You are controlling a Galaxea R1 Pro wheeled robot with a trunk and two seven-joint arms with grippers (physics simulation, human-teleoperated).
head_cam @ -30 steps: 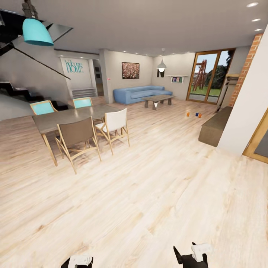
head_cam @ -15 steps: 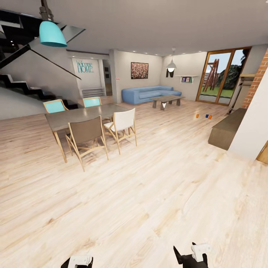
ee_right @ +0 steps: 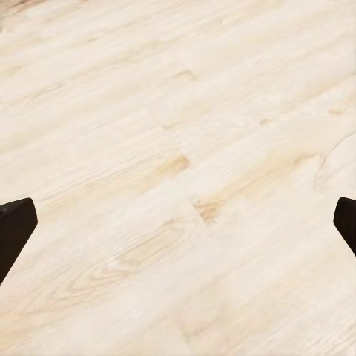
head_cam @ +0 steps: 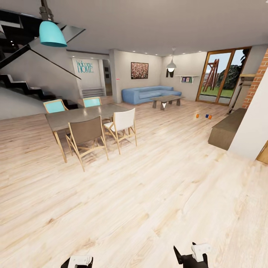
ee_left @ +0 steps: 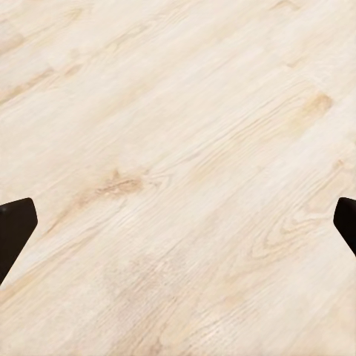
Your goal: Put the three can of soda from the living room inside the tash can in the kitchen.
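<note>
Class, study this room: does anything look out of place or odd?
Yes. Three soda cans, two orange and one dark blue, stand on the bare wood floor near the long low cabinet, away from the coffee table. Drink cans on a floor look stray. Nothing looks spilled or damaged.

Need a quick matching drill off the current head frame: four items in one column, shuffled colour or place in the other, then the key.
Things
1. sofa
2. pendant lamp
3. soda cans
4. low cabinet

Descriptions
A. turquoise, hanging over the dining table
B. dark wood, along the right wall
C. blue, against the far wall behind the coffee table
D. two orange and one blue, on the floor near the glass door

Pairs: 1-C, 2-A, 3-D, 4-B
</note>
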